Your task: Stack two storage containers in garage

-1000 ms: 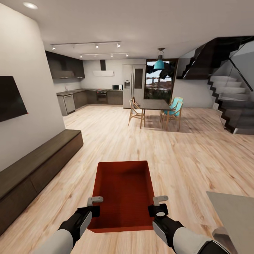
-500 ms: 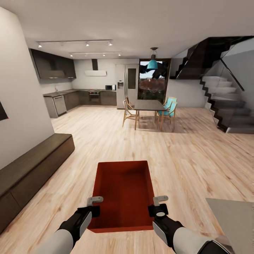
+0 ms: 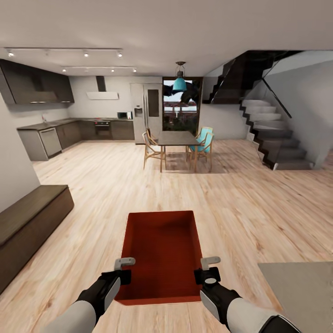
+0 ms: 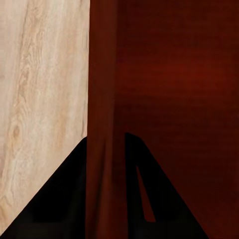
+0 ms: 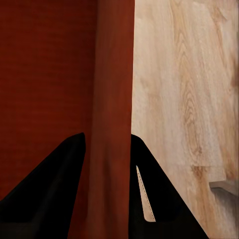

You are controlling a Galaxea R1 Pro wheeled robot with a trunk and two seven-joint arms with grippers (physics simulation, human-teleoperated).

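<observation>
Head view: light wood-plank floor point(image 3: 259, 203) runs through an open-plan room, taken left to right with the storage container point(image 3: 162, 254) as landmark. Far left of the container, one low dark wood console point(image 3: 27, 226) stands along the pale wall; beyond it lies a dark kitchen run point(image 3: 69, 132). Straight beyond the container, well apart, stands one dining table point(image 3: 178, 138) with chairs around it, at least three, under one teal pendant lamp point(image 3: 179, 84). Right of that, one dark staircase point(image 3: 273, 138) climbs. Bare floor lies open between container and table. Near right of the container, a grey surface corner point(image 3: 300, 291) juts in. One container is visible, held level above the floor. Left gripper point(image 3: 124, 270) clamps its left side wall; right gripper point(image 3: 208, 269) clamps the right wall. Each wrist view shows a red wall between two dark fingers point(image 4: 55, 199) point(image 5: 164, 194).
</observation>
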